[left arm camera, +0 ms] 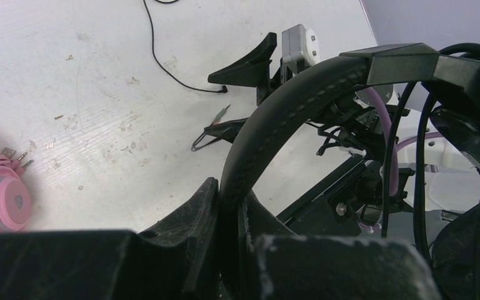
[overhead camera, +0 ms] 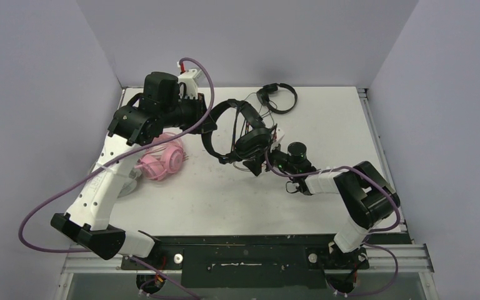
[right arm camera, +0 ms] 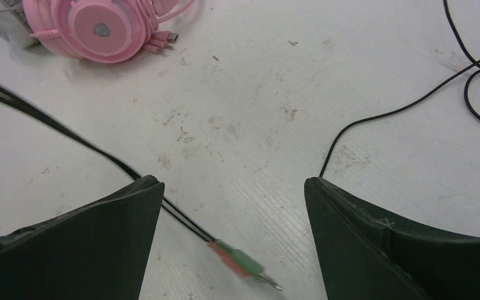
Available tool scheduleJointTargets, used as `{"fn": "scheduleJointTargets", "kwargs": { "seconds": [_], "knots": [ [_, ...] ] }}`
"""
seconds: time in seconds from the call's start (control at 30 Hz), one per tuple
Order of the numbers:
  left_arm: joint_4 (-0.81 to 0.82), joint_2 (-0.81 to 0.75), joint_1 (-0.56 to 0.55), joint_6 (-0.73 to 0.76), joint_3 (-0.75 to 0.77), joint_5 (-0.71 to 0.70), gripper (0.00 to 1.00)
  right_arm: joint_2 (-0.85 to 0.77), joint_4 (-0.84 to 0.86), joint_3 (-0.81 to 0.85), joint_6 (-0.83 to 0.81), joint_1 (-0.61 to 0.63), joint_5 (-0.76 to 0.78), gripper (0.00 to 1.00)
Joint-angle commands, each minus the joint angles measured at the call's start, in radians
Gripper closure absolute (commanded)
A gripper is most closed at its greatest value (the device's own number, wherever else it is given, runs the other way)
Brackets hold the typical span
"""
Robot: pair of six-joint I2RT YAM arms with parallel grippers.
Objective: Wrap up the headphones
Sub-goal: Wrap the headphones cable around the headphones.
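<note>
Headset (overhead camera: 228, 103) hangs mid-frame, band (left arm camera: 275, 119) pinched by left gripper (left arm camera: 231, 215). Right gripper (right arm camera: 232, 187) gapes wide over the plug (right arm camera: 240, 261), lower center; a grab off-center may flick it away.

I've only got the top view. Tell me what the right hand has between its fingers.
Observer: Nothing gripped. The right wrist view shows the right hand open above the table, with a blurred green-and-red plug in the gap between its fingers.
Operator: Now confirm the left hand's grip.
Observer: In the left wrist view, the left hand is shut on the black headset, clamping its padded headband.
Operator: Report the pink headset's cable.
Observer: In the right wrist view, the pink cable lies bunched on the pink headset, with connector ends poking out beside the earcup.
</note>
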Motion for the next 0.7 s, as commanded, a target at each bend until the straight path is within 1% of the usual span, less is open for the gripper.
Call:
{"fn": "scheduleJointTargets", "kwargs": {
  "seconds": [0.0,0.07,0.13,0.2,0.27,0.33,0.43,0.57,0.67],
  "knots": [
    [0.074,-0.006,0.008,-0.04,0.062,0.044,1.0,0.029,0.104,0.047,0.001,-0.01,0.011,0.15],
    [0.075,-0.007,0.008,-0.041,0.065,0.046,1.0,0.056,0.104,0.068,-0.004,-0.006,-0.068,0.15],
    [0.075,-0.006,0.008,-0.037,0.069,0.046,1.0,0.081,0.114,0.082,0.001,-0.001,-0.166,0.13],
    [0.07,-0.005,0.008,-0.036,0.075,0.041,1.0,0.102,0.139,0.084,0.015,0.0,-0.229,0.11],
    [0.071,-0.006,0.008,-0.037,0.076,0.042,1.0,0.115,0.148,0.084,0.027,0.0,-0.248,0.12],
    [0.072,-0.006,0.008,-0.041,0.077,0.048,1.0,0.121,0.158,0.082,0.034,0.0,-0.27,0.16],
    [0.074,-0.007,0.008,-0.041,0.076,0.051,1.0,0.13,0.166,0.09,0.051,0.005,-0.331,0.17],
    [0.077,-0.006,0.008,-0.045,0.077,0.055,1.0,0.134,0.141,0.103,0.047,0.012,-0.328,0.18],
    [0.079,-0.007,0.008,-0.049,0.077,0.06,1.0,0.148,0.128,0.12,0.047,0.012,-0.331,0.2]
  ]
}}
